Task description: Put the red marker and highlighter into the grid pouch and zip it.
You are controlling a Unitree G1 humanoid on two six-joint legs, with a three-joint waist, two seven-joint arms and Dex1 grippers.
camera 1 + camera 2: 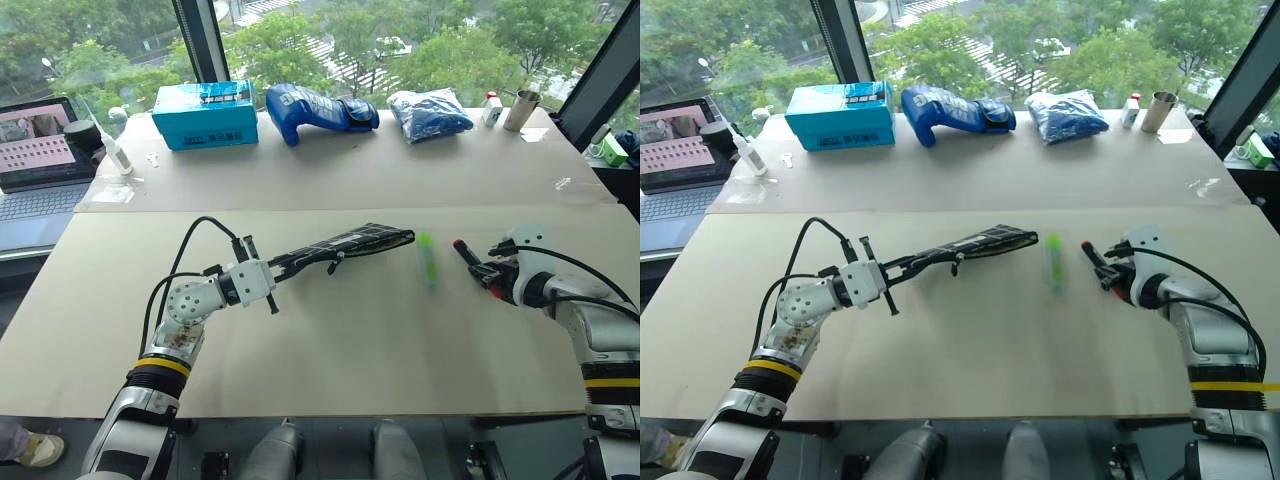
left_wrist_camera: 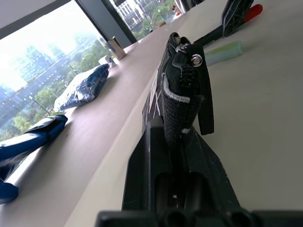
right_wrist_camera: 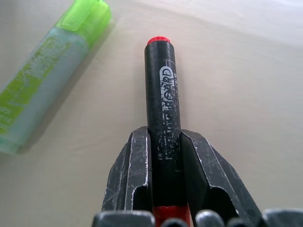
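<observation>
1. The left gripper [image 1: 268, 279], two black fingers on a silver wrist, is clamped tight on one end of the grid pouch [image 1: 345, 245], a flat black fabric pencil pouch with thin white grid lines. It holds the pouch out nearly level above the pale, matte tabletop [image 1: 330, 350]. The left wrist view shows coarse woven fabric, a white stitched edge, a small metal rivet and a short black loop [image 2: 204, 106].
2. The right gripper [image 1: 487, 271] has its scuffed black fingers [image 3: 135, 175] pressed against both sides of the red marker [image 3: 163, 109], a slim black barrel with a red tip at the far end and red between the fingers. Worn white lettering runs along the barrel but cannot be read for certain.
3. The highlighter [image 1: 427, 258], a short, chunky light-green stick with a brighter translucent green cap, lies on the table between the pouch's free end and the marker, just beside the marker and untouched.
4. A seam crosses the tabletop beyond them.
5. Along the far edge stand a teal cardboard box [image 1: 205, 114] with small print too fine to read, a glossy blue boxing glove [image 1: 318, 108], a crumpled blue bundle in clear plastic [image 1: 430, 112], a small white bottle [image 1: 491, 108] and a metal cup [image 1: 521, 109].
6. At the far left an open laptop [image 1: 38, 150] shows a pinkish screen.
</observation>
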